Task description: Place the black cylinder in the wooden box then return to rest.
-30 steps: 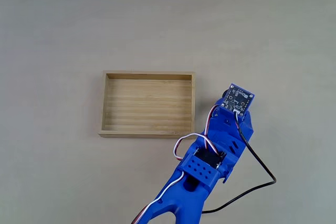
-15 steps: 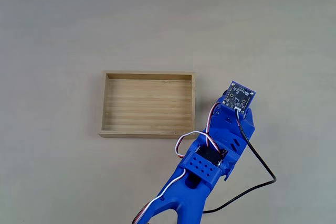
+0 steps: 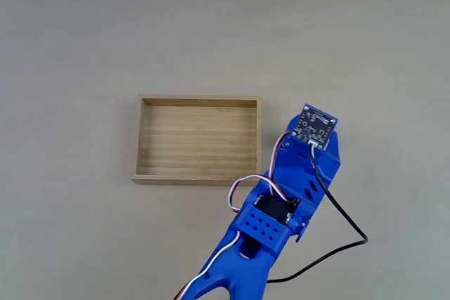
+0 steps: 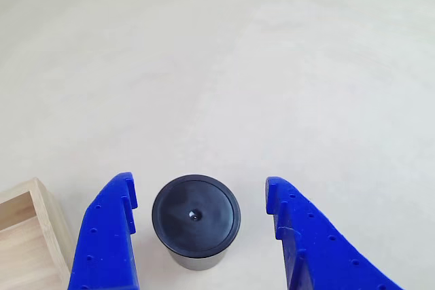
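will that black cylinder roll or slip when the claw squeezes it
Probably not roll: the black cylinder stands upright on its flat end, so it looks stable. Its matte surface likely grips fairly well. It looks rigid and small, so likely light. The claw is open, with a finger on either side, not yet touching.

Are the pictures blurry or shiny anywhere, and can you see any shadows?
Fixed view: sharp, soft even light, only a faint shadow inside the wooden box. Other view: the black cylinder is crisp with a dull sheen on top and a soft shadow at its base between the open end effector fingers.
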Action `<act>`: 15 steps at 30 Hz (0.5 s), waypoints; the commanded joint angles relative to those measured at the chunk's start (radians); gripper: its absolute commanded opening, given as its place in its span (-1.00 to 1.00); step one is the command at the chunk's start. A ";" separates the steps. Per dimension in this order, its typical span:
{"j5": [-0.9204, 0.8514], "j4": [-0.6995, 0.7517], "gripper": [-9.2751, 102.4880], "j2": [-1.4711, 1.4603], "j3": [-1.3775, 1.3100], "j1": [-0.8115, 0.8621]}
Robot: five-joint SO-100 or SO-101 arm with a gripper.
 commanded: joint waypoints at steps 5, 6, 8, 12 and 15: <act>0.000 -0.031 -0.34 -0.077 0.003 -0.028; 0.002 -0.031 -0.34 -0.067 0.002 -0.028; 0.002 -0.031 -0.33 -0.049 -0.003 -0.026; 0.005 -0.031 -0.33 -0.020 -0.014 -0.011; 0.018 -0.031 -0.33 0.002 -0.020 0.002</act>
